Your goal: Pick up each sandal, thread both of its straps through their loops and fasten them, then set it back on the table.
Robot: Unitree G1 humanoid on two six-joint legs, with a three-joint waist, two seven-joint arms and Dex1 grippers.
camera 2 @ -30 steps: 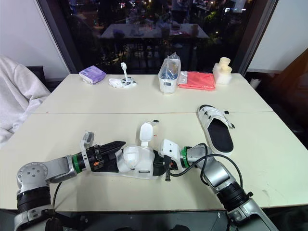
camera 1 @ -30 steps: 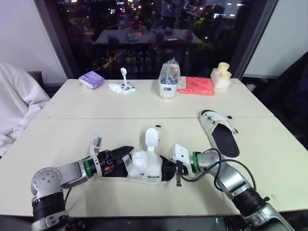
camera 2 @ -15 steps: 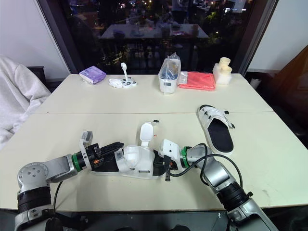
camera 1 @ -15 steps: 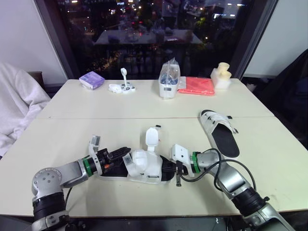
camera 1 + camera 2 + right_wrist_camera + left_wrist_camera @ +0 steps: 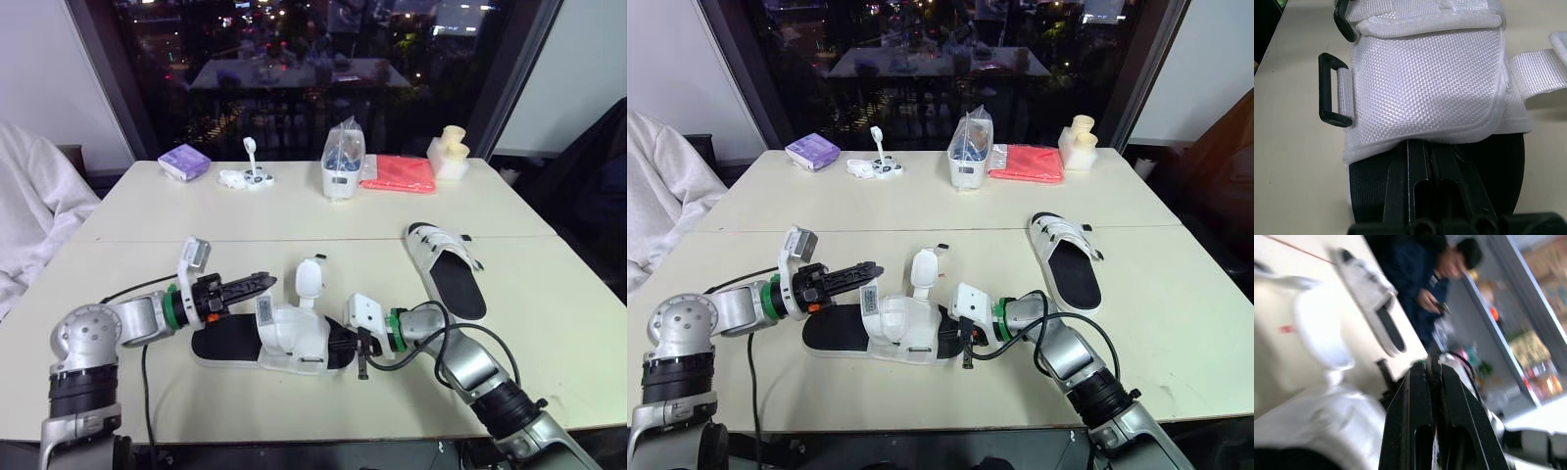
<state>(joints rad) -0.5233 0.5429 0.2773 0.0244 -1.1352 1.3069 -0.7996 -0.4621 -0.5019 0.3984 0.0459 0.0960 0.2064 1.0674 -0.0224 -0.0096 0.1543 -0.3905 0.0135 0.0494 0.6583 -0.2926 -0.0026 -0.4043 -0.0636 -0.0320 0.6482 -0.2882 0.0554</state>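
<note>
Sandal [image 5: 294, 341] lies flat on the table [image 5: 147, 245], one strap [image 5: 310, 279] standing upright. Left gripper [image 5: 261, 282] hovers over its bare-soled end, fingers pressed together. Right gripper [image 5: 1422, 149] sits at its other end, fingers closed side by side, tips tucked beneath the white upper [image 5: 1425, 83]. Second sandal [image 5: 446, 269] lies well apart.

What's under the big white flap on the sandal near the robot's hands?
Under the white flap you can see the black footbed, with the right gripper poking in. The flap hides the gripper's far end and the rest of the footbed.
</note>
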